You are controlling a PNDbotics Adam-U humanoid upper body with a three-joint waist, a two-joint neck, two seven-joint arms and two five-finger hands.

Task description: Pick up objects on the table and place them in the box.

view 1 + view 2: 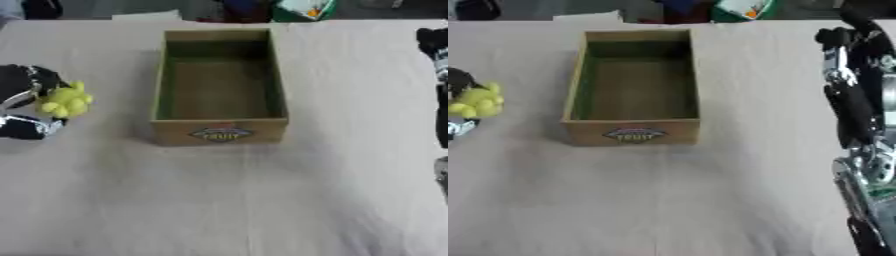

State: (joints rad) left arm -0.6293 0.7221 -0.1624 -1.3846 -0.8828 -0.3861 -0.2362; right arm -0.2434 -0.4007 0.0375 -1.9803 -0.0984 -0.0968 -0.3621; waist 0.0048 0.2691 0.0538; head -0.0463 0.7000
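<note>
Left hand [24, 102]: at the table's left edge, fingers curled round a small lumpy yellow object [66, 101], evidently lifted for carrying to the box.

Box [220, 131]: open wooden crate, centre of the cloth-covered table [262, 200], nothing visible inside; label side faces the robot, mouth up to receive items.

Right hand [852, 107]: at the right edge, well apart from the box, fingers fairly straight, holding nothing, apparently idle.

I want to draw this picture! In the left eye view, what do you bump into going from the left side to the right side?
Left hand holding the yellow lumpy object → wooden box, open and empty → right hand at the right edge.
</note>
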